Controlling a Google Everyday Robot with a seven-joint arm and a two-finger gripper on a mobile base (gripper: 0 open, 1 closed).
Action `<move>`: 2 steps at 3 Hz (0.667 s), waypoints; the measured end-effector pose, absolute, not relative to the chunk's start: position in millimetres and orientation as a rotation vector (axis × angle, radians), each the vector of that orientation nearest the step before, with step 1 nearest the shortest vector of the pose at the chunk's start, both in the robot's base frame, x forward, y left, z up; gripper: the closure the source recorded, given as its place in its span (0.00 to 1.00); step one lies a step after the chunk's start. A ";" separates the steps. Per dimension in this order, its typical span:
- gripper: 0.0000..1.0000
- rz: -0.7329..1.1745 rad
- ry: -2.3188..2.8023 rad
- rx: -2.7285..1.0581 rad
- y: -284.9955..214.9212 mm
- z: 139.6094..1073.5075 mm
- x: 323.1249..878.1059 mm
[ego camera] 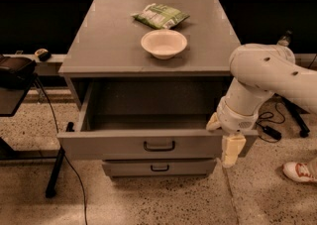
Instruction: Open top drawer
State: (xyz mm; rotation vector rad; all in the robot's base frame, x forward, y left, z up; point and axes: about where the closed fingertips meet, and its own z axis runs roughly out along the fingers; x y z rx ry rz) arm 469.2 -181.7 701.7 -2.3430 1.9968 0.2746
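Observation:
The top drawer [124, 144] of the grey cabinet stands pulled far out, its deep grey tray showing bare inside. Its small black bar handle [159, 146] sits at the centre of the front. My gripper [229, 145] hangs at the drawer's right front corner, below the white arm [262, 78], with pale fingers [232, 150] pointing down against the drawer's right end. A narrower drawer [158, 168] with a like handle shows below, slightly open.
A white bowl [164, 43] and a green snack bag [160, 16] lie on the cabinet top [109, 35]. A black stand [15, 78] and cables are at the left. Cables and a shoe [299, 171] lie on the floor at the right.

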 end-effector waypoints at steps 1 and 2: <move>0.31 0.304 2.032 -2.353 -190.3 716.3 446.9; 0.31 0.244 2.009 -2.345 -190.3 738.9 449.5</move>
